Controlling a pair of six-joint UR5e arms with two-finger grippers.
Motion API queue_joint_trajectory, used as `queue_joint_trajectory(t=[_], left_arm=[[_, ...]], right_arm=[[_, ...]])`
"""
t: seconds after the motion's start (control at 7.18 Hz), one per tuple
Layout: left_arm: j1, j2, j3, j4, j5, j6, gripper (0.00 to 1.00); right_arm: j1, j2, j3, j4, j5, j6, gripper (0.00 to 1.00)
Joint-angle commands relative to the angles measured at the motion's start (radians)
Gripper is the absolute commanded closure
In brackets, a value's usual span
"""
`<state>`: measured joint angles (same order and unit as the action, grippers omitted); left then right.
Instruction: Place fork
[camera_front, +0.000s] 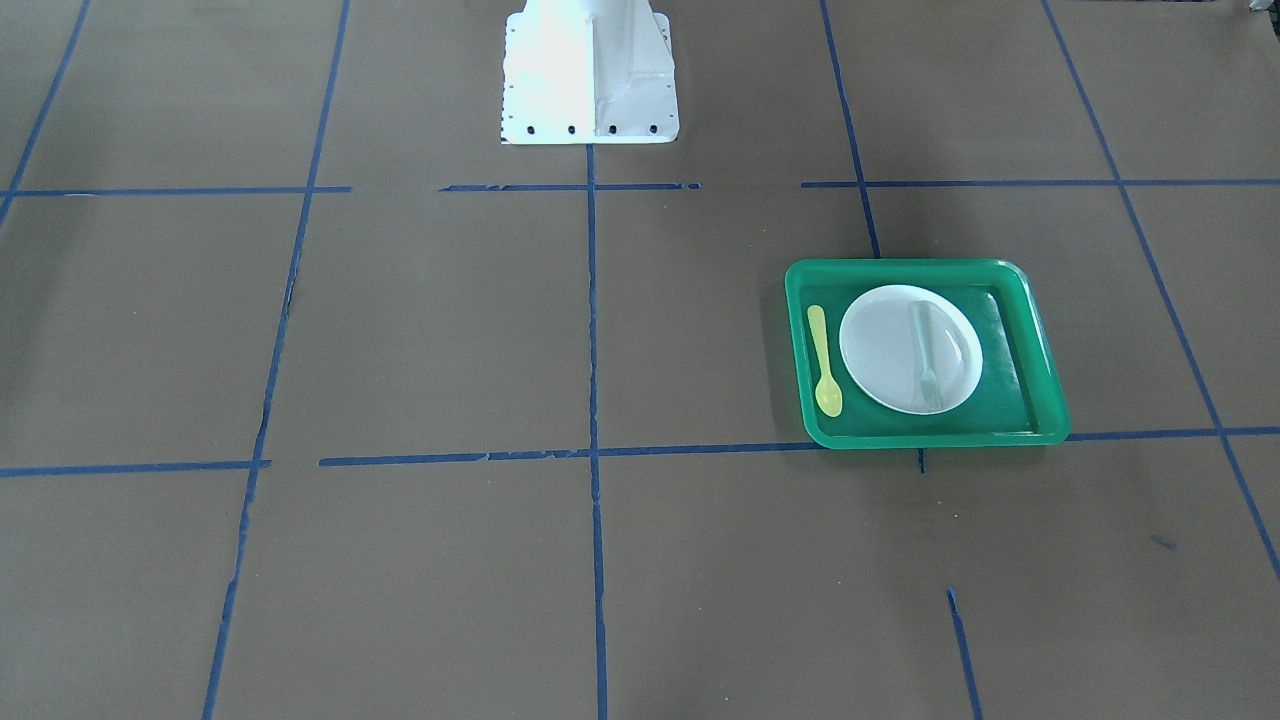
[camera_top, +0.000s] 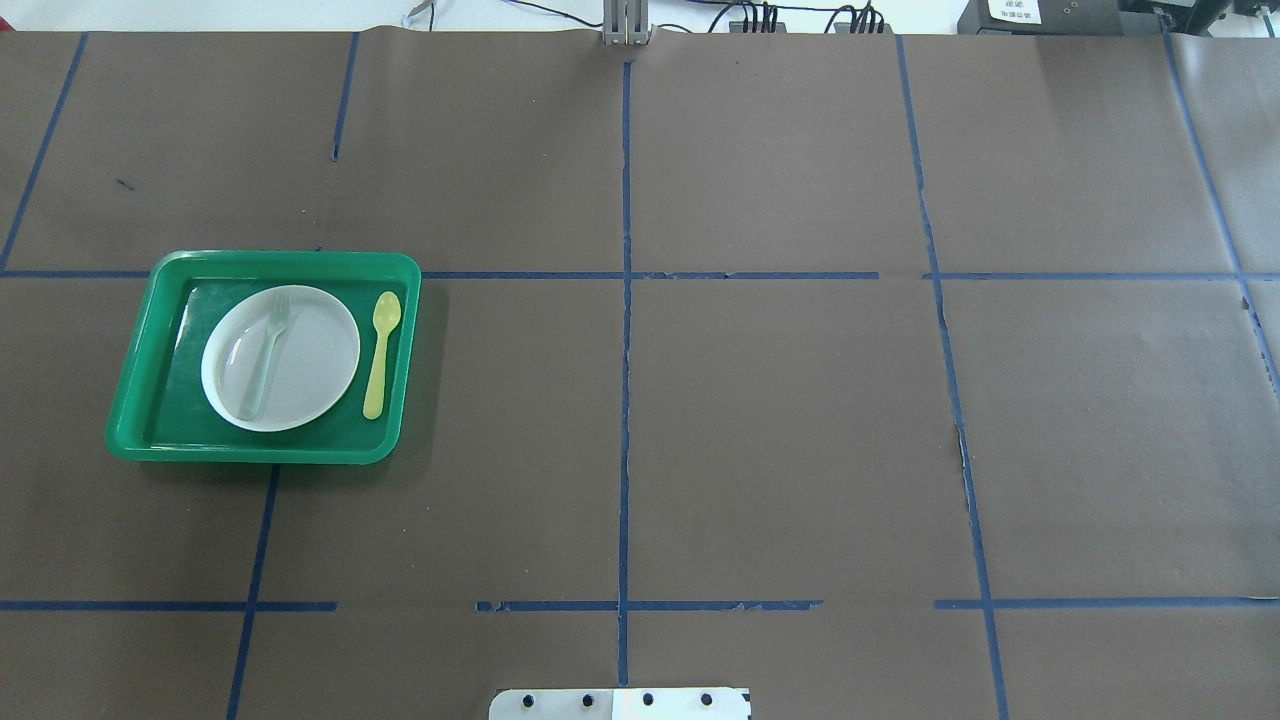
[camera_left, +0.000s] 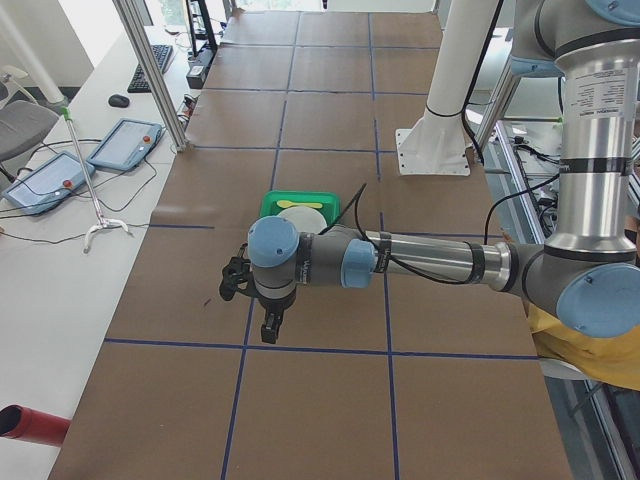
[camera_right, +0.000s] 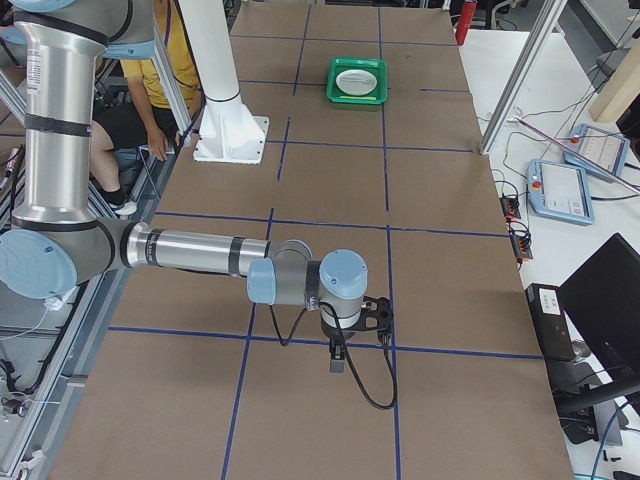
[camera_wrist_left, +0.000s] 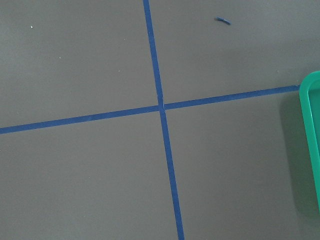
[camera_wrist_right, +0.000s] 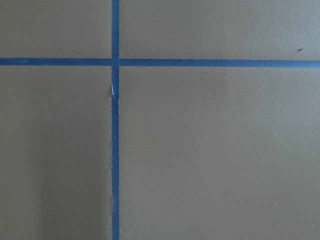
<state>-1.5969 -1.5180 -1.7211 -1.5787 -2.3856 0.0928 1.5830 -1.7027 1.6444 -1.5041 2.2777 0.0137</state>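
Lying flat on the white plate (camera_top: 318, 365), the fork (camera_top: 267, 354) runs nearly rim to rim. Its tines point away from the robot and its handle end sits close to the plate's near edge. It keeps to the plate's outer half, the side away from the yellow spoon (camera_top: 380, 352).

That spoon lies on the floor of the green tray (camera_top: 280, 257), in the strip between the plate and the tray's inner wall, roughly parallel to the fork, bowl end away from the robot. The plate fills less than half of the tray, with bands of green around it.

The tray's far rim runs along a blue tape line (camera_top: 650, 275) on the robot's left half of the brown table (camera_top: 780, 430), well apart from the robot base (camera_top: 620, 703).

In the side view the left gripper (camera_left: 269, 330) hangs over the table near the tray, pointing down. Whether its fingers are apart or together, I cannot tell. The right gripper (camera_right: 337, 360) hangs at the table's other end, well apart from the tray, and its fingers are just as unreadable.
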Motion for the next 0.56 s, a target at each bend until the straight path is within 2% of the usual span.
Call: queue_joint_trajectory(t=[0.0,0.42], left_arm=[[0.0,0.001,-0.026,0.002,-0.001,-0.004,0.0],[0.005,-0.031,-0.043,-0.003,0.008,-0.007,0.0]], right_arm=[[0.0,0.0,0.0,0.001,0.0,0.0,0.0],[0.0,0.0,0.0,-0.001,0.0,0.0,0.0]])
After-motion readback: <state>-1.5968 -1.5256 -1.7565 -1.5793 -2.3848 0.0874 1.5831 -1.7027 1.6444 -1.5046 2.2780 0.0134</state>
